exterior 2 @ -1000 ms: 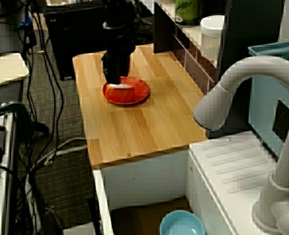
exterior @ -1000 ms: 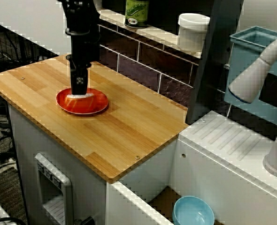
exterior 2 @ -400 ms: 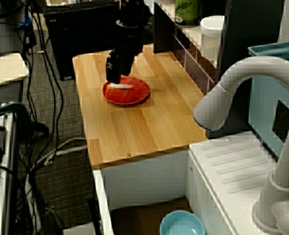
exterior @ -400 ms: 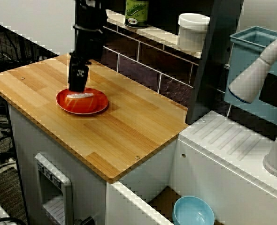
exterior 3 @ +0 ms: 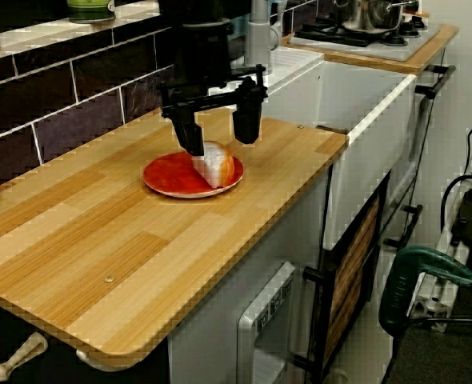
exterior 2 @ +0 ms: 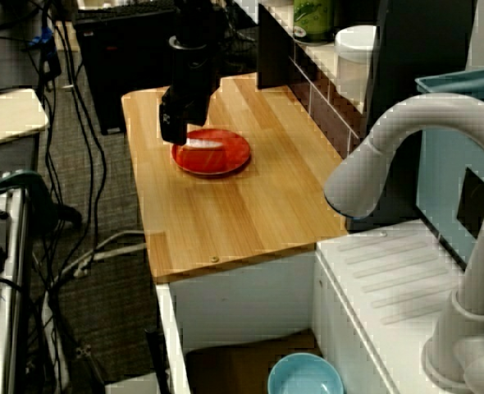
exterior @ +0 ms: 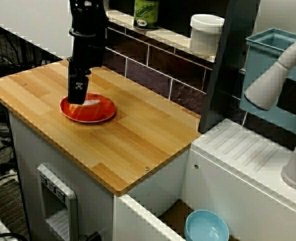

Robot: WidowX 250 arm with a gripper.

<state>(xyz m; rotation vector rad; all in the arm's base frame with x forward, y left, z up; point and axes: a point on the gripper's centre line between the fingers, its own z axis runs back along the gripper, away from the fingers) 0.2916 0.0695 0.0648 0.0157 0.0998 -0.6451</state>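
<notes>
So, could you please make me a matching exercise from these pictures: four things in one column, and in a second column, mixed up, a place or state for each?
Things:
1. red plate
2. blue bowl
3. green jar
4. pincer

Places or states:
A. on the back ledge
B. open, just above the piece of food
C. on the wooden counter
D. low down, beside the counter's end

Pairs: 1-C, 2-D, 3-A, 4-B.

In the view across the counter, the white piece (exterior: 92, 102) is largely visible below the gripper (exterior: 77, 99). The arm (exterior: 88, 35) is cut off at the top edge, the blue bowl (exterior: 206, 228) at the bottom. The label of the far green jar (exterior: 146, 12) is too small to be read.
</notes>
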